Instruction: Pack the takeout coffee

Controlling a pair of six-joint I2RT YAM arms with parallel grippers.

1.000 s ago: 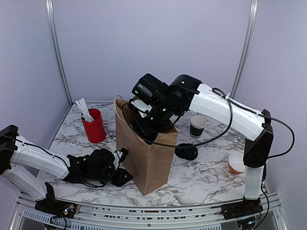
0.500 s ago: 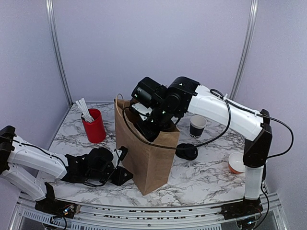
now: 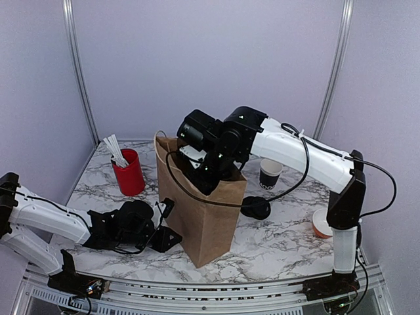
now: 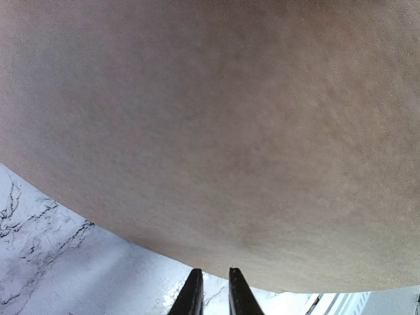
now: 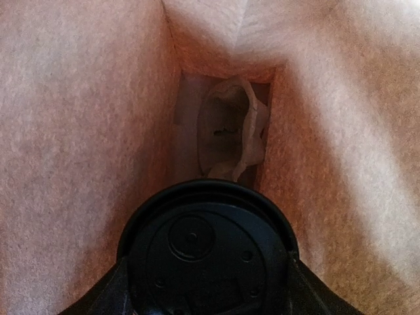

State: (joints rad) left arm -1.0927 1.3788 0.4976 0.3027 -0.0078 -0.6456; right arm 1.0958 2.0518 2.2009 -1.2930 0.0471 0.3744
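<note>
Deeper now, our right gripper [image 3: 200, 176] has sunk past the rim of the paper bag [image 3: 209, 220], pinching the takeout coffee [image 5: 207, 249] between close walls (little side room). Our left gripper [image 4: 215, 296], fingers almost pressed together, sits beside the bag's base.

Bag [image 3: 203, 210] of brown kraft paper, matt and faintly fibrous; inside it the coffee [image 5: 207, 252] shows a black plastic lid, smooth with a dull sheen; at the bag's bottom, a moulded grey-brown cardboard cup holder; table [image 3: 282, 246] under the bag marble-patterned, smooth, slightly glossy; red cup [image 3: 129, 176] left of the bag matt; right arm [image 3: 308, 154] above the bag shelled in glossy white plastic.
</note>
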